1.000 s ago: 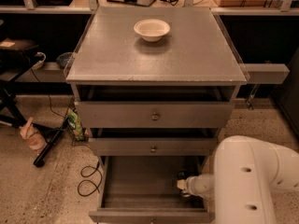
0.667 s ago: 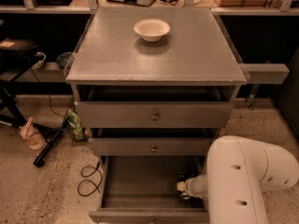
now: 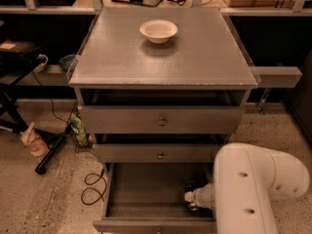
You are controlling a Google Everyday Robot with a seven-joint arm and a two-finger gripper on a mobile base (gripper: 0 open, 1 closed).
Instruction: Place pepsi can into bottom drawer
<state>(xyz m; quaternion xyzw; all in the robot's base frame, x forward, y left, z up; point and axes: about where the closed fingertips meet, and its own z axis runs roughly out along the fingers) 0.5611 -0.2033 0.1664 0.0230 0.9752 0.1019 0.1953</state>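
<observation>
Speckled flooring [image 3: 39,199] surrounds the grey cabinet [image 3: 204,57], whose bottom drawer [image 3: 146,189] stands open. The gripper [image 3: 191,197] sits in the drawer's right side, and I cannot tell whether it is open or closed. The pepsi can isn't discernible there. If released tilted, it could topple and roll.

Matt grey painted cabinet top [image 3: 195,57], glossy cream bowl [image 3: 158,30], smooth white plastic robot arm reaching into matt grey bottom drawer [image 3: 146,189].
</observation>
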